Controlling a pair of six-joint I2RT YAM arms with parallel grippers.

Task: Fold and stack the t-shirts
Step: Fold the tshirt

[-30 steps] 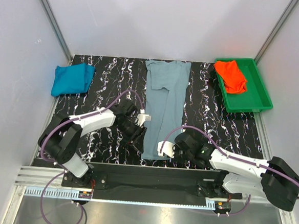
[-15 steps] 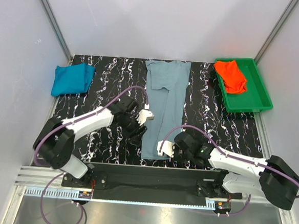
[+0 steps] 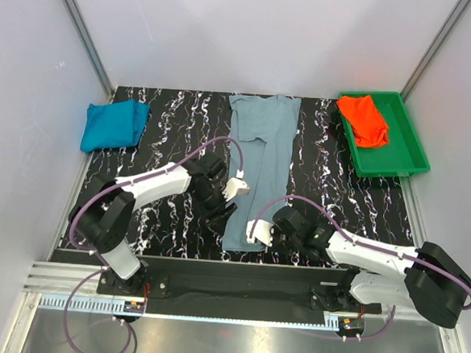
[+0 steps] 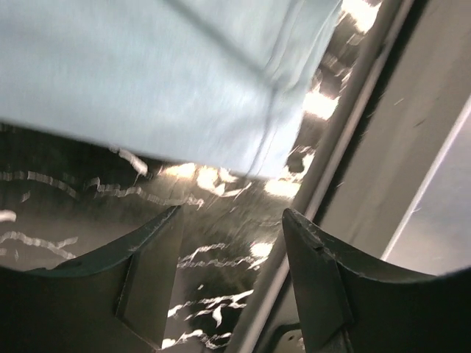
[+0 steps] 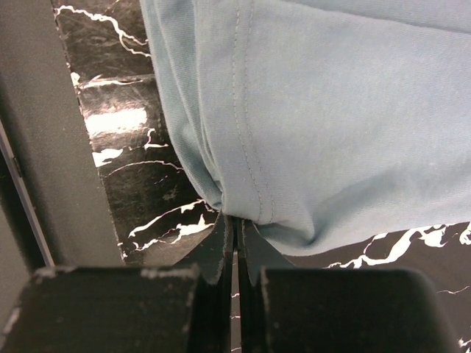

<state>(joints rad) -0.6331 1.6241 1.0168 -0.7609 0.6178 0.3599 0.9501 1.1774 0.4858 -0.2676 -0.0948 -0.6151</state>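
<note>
Top external: high above and behind the arm bases, looking down and forward over the whole table (image 3: 338, 208); the grey-blue t-shirt (image 3: 256, 166) lies mid-frame.
Left wrist: low and close beside the shirt's near corner, looking obliquely across it to the table's near edge.
Right wrist: very close, looking down on the shirt's near hem.
Shared: the shirt's near end shows in all three views.

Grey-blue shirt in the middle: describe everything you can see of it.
The grey-blue shirt is soft cloth with stitched hems, folded lengthwise into a long narrow strip, flat on the black table, wider end far. The right gripper is shut on its near hem, puckering it; the left gripper is open at its left edge.
</note>
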